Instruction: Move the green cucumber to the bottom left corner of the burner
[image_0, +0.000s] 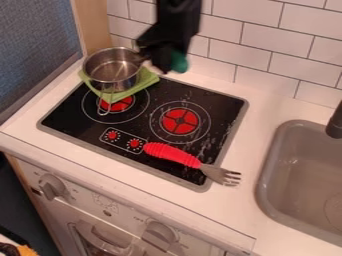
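Low in the pincer (165, 62), the green cucumber (180, 61)

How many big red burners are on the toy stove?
2. The left burner is partly hidden by the pot and the green mat under it. The right burner is just behind the fork's red handle.

No words, brands or numbers can be read. Small printed marks (105, 200) on the white front panel (80, 196), between its knobs (52, 187), are too small to make out.
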